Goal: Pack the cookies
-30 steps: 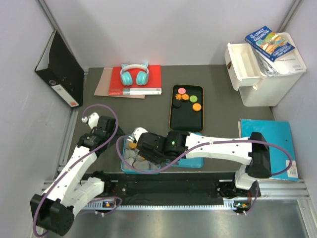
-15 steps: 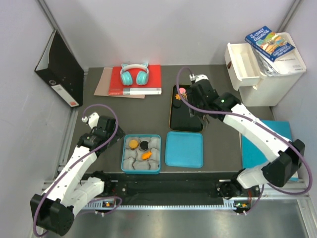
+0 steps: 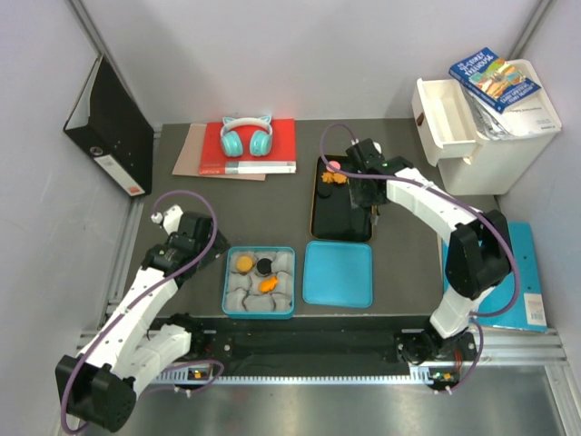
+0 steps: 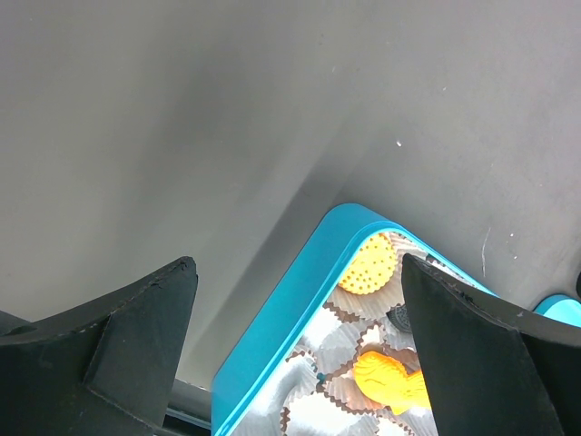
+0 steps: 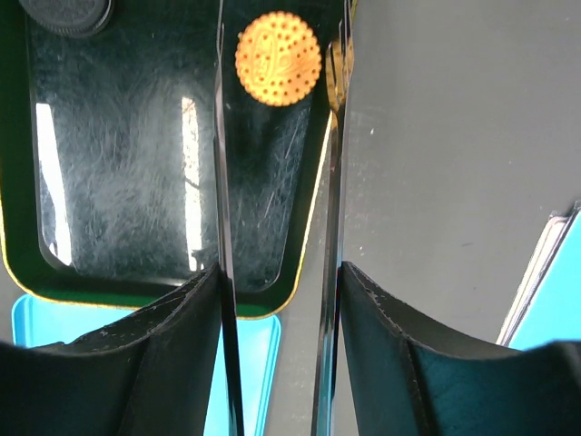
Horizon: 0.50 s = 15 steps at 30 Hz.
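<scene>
The cookies are split between two places. A pink one (image 3: 333,166) and irregular orange ones (image 3: 334,179) lie on the black tray (image 3: 327,218). A round orange one (image 3: 244,263), a black one (image 3: 264,266) and an orange fish-shaped one (image 3: 268,284) sit in paper cups in the teal box (image 3: 227,283). My right gripper (image 3: 368,202) hangs over the tray's right side, holding metal tongs. A round orange cookie (image 5: 277,58) shows on the tray between its fingers, and a black cookie (image 5: 65,11) further left. My left gripper (image 3: 186,238) is open and empty (image 4: 300,272), left of the box (image 4: 290,318).
The teal lid (image 3: 339,272) lies right of the box, just below the tray. A red book with teal headphones (image 3: 247,138) sits at the back left. A black binder (image 3: 109,127) leans on the left wall. A white drawer unit (image 3: 481,127) stands at the back right, and a blue folder (image 3: 522,263) lies at the right.
My right arm has swung from over the teal box back to the black tray, and now hangs over the tray's right side. The left arm has not moved.
</scene>
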Motion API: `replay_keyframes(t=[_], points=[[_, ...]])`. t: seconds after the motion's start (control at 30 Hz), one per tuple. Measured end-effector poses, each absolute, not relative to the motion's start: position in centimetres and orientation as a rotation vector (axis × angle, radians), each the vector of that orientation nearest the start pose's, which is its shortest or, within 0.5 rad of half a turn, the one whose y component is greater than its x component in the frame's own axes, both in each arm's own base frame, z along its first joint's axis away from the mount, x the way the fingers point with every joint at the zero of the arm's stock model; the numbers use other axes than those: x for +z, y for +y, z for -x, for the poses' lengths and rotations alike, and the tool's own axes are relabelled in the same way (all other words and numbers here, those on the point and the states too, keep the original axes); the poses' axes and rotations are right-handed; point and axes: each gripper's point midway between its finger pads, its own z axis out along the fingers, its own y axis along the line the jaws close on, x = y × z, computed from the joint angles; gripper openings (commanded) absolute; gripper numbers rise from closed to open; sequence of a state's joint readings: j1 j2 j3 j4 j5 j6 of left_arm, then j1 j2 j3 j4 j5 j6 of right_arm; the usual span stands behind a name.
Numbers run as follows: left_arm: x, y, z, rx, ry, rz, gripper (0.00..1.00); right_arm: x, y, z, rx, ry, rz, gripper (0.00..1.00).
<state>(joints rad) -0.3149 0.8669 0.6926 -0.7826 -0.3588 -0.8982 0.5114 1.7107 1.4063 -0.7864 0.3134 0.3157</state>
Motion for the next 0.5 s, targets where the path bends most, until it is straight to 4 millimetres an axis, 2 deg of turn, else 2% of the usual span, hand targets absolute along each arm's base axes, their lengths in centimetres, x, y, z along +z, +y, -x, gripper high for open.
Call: replay_keyframes(t=[0.4, 0.5], points=[[10.71, -4.06, -22.38, -0.071, 2.309, 0.826, 0.98, 12.38, 15.72, -36.56, -0.087, 2.553, 0.14, 0.51], [10.71, -4.06, -22.38, -0.072, 2.308, 0.827, 0.98, 11.7, 15.9, -36.69, -0.086, 2.563, 0.144, 0.51]])
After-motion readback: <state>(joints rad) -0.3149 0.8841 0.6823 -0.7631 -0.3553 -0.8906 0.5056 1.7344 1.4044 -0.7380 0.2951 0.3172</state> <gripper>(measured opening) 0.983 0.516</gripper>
